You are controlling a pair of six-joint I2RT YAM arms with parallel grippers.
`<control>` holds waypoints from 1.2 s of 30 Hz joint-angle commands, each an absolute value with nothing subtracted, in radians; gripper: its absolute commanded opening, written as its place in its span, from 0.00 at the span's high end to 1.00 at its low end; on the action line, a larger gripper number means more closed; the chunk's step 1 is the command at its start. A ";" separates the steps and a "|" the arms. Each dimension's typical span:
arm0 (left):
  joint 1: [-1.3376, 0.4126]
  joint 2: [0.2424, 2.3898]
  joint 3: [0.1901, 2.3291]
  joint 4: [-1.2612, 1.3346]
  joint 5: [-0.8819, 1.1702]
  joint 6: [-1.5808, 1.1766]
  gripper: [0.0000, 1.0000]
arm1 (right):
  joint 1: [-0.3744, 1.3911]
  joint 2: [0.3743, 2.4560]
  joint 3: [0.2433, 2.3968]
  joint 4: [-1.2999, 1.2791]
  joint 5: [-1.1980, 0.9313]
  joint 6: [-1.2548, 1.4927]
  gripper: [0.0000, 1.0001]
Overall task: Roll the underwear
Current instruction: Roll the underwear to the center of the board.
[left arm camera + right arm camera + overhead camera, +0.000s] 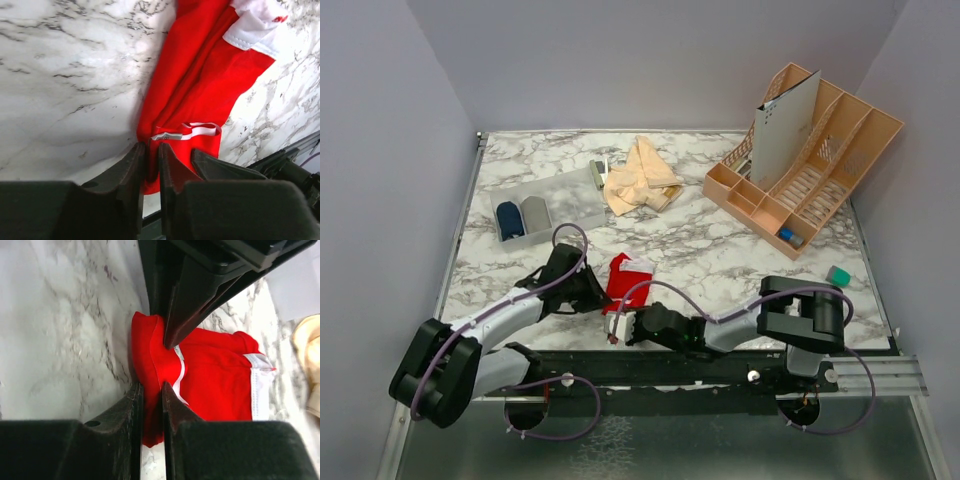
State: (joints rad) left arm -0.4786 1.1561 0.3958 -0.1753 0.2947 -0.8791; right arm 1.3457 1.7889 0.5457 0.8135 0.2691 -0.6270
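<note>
The red underwear [630, 276] with white-grey trim lies bunched on the marble table [720, 250], near the front edge. My left gripper [598, 297] comes at it from the left. In the left wrist view, the left gripper [150, 147] pinches the red underwear [195, 85] at its near edge. My right gripper [617, 325] comes from the right, just below the cloth. In the right wrist view, the right gripper [151, 387] is shut on a fold at the edge of the red underwear [215, 375]. Peach-beige underwear [640, 178] lies in a heap at the back.
A grey tray [570, 190] at the back left holds a dark blue bundle [509, 218] and a grey bundle [535, 212]. A tan desk organizer [810, 170] with a grey sheet stands at the back right. A small teal object [838, 274] lies at the right.
</note>
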 commanded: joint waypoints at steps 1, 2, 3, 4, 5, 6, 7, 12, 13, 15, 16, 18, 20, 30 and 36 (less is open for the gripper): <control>-0.469 1.080 0.404 -0.261 0.232 -0.868 0.73 | 1.315 1.743 0.638 0.485 0.176 -0.339 0.99; -0.468 1.063 0.402 -0.264 0.231 -0.873 0.67 | 1.311 1.738 0.647 0.455 0.161 -0.294 1.00; -0.467 1.047 0.400 -0.266 0.231 -0.879 0.62 | 1.309 1.737 0.656 0.436 0.145 -0.255 1.00; -0.466 1.033 0.396 -0.266 0.229 -0.882 0.59 | 1.306 1.735 0.665 0.420 0.128 -0.217 1.00; -0.465 1.020 0.393 -0.272 0.225 -0.885 0.56 | 1.304 1.736 0.671 0.405 0.109 -0.179 1.00; -0.465 1.011 0.393 -0.285 0.215 -0.887 0.52 | 1.303 1.738 0.677 0.394 0.083 -0.148 0.99; -0.463 1.003 0.394 -0.301 0.204 -0.887 0.50 | 1.298 1.739 0.683 0.384 0.055 -0.115 0.99; -0.460 0.946 0.406 -0.360 0.163 -0.877 0.37 | 1.243 1.746 0.681 0.406 -0.127 0.059 1.00; -0.459 0.931 0.406 -0.365 0.160 -0.874 0.34 | 1.224 1.747 0.671 0.424 -0.160 0.092 1.00; -0.459 0.915 0.412 -0.393 0.154 -0.867 0.31 | 1.183 1.748 0.655 0.456 -0.224 0.154 0.99; -0.459 0.906 0.409 -0.404 0.156 -0.871 0.30 | 1.160 1.750 0.648 0.474 -0.260 0.186 0.99; -0.459 0.893 0.404 -0.404 0.166 -0.886 0.27 | 1.120 1.755 0.631 0.522 -0.327 0.248 1.00; -0.459 0.876 0.403 -0.412 0.159 -0.896 0.23 | 1.083 1.771 0.616 0.578 -0.399 0.310 1.00; -0.459 0.791 0.354 -0.318 0.220 -0.923 0.11 | 0.934 1.925 0.545 0.849 -0.597 0.628 0.99; -0.459 0.788 0.294 -0.263 0.246 -0.931 0.11 | 0.867 1.998 0.541 0.890 -0.644 0.750 0.98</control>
State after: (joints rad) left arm -0.4641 0.7986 0.3363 -0.3206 0.2111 -0.9215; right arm 0.8948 1.9163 0.5819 0.9836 -0.5976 0.6411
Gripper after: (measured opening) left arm 0.887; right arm 0.185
